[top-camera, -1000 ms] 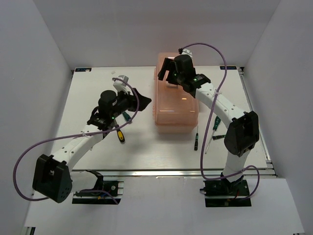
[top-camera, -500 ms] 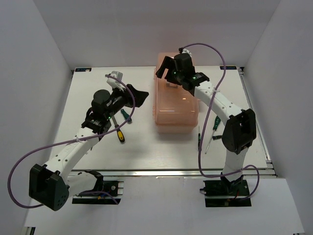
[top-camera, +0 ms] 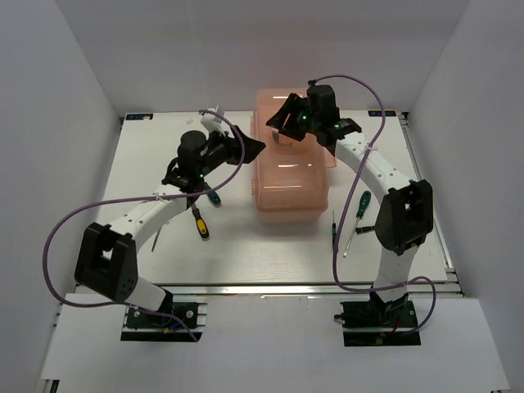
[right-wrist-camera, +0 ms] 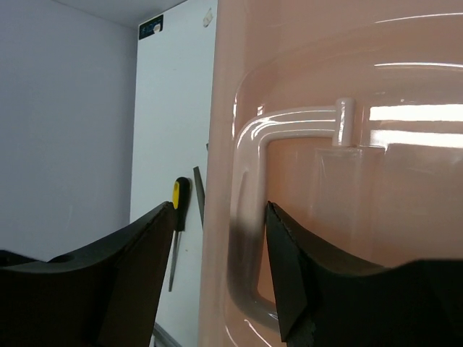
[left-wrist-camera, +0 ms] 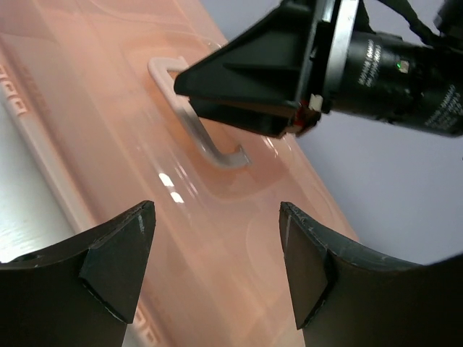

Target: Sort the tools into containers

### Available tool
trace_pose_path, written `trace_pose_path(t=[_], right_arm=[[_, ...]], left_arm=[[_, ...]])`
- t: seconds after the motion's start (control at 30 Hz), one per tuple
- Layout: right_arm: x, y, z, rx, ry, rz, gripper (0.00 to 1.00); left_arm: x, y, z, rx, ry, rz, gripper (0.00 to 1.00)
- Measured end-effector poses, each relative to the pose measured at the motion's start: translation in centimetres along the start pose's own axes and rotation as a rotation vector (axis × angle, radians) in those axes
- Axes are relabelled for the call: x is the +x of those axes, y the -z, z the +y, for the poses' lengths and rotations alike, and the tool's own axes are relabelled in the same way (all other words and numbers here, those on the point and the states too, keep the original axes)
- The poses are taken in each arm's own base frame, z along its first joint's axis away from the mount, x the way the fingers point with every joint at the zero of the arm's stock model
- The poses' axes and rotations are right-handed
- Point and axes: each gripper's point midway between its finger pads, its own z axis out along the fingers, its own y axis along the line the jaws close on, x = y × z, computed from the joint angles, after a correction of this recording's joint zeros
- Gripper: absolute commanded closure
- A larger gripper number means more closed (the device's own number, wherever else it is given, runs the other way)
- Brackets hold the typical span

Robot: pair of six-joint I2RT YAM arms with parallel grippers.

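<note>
Screwdrivers point(top-camera: 199, 223) lie on the table point(top-camera: 270, 246) at both sides of the closed toolbox point(top-camera: 291, 176). The right gripper point(right-wrist-camera: 221, 217) has its jaws apart around the lid handle point(right-wrist-camera: 246, 181). The left gripper point(left-wrist-camera: 217, 213), jaws also apart, hovers at the toolbox's left edge.

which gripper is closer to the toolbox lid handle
Right. The right gripper is over the lid handle, fingers either side of its bar. The left gripper hovers left of the toolbox, open, pointing at the lid, clear of the handle.
</note>
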Motion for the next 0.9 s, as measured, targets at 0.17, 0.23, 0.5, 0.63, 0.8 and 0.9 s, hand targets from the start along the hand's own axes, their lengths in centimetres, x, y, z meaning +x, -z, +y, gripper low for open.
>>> trace_pose_path(t=[0.17,0.23,0.5,0.63,0.8,0.9], right_arm=[[-0.1,0.2,0.1,-0.022,-0.040,0.020,0.44],[-0.2,0.3,0.1,-0.027,-0.052,0.025,0.44],[0.1,0.3,0.5,-0.051,-0.078,0.041,0.45],[0.2,0.4,0.8,-0.063,-0.083,0.049,0.45],[0.2,0.4,0.8,-0.065,-0.092,0.050,0.45],[-0.2,0.4,0.8,-0.069,-0.109,0.044,0.46]], left_arm=[[-0.5,-2.4,0.3,0.009,0.025,0.007,0.21],[-0.8,-3.0,0.3,0.015,0.034,0.004,0.21],[-0.6,-5.5,0.6,0.030,0.087,0.027,0.21],[0.7,-6.4,1.7,0.006,0.119,0.062,0.21],[0.2,-7.7,1.8,0.003,0.120,0.057,0.21],[0.1,-8.3,1.9,0.008,0.119,0.061,0.21]])
